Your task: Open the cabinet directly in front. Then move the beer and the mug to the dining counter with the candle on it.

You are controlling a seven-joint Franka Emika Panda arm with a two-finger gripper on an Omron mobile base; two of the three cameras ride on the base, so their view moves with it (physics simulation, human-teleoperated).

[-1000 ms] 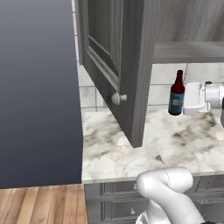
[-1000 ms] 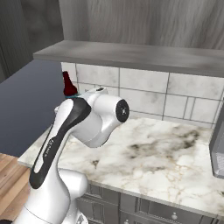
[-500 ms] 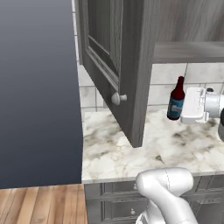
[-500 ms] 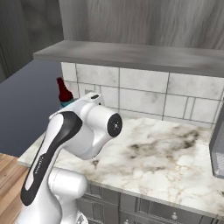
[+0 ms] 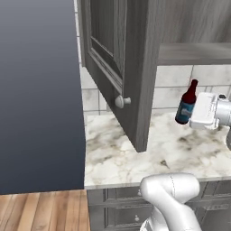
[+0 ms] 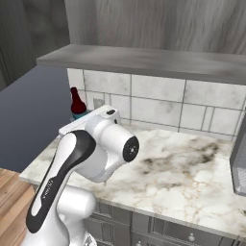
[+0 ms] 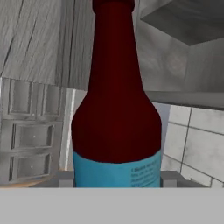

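Note:
The beer (image 5: 185,104), a dark red bottle with a blue label, hangs slightly tilted just above the marble worktop, under the cabinet's shelf. My gripper (image 5: 192,113) comes in from the right and is shut on its labelled lower body. In the hand view the beer (image 7: 116,118) stands close in front, with a dark fingertip (image 7: 64,178) on each side of the label. From the right base view the beer (image 6: 77,103) peeks out behind my arm. The cabinet door (image 5: 121,63) stands swung open, its round knob (image 5: 122,101) facing me. The mug, the dining counter and the candle are out of view.
The marble worktop (image 5: 180,151) runs along a tiled wall (image 6: 158,105), with grey drawers (image 5: 113,207) below. The open door's edge (image 5: 143,90) juts over the worktop just left of the bottle. A dark blue wall (image 5: 36,90) bounds the left. A dark object (image 6: 239,153) sits at the far right.
The beer, held in my gripper, has drifted a little lower and to the right, tilting slightly. My elbow has swung forward in the right base view.

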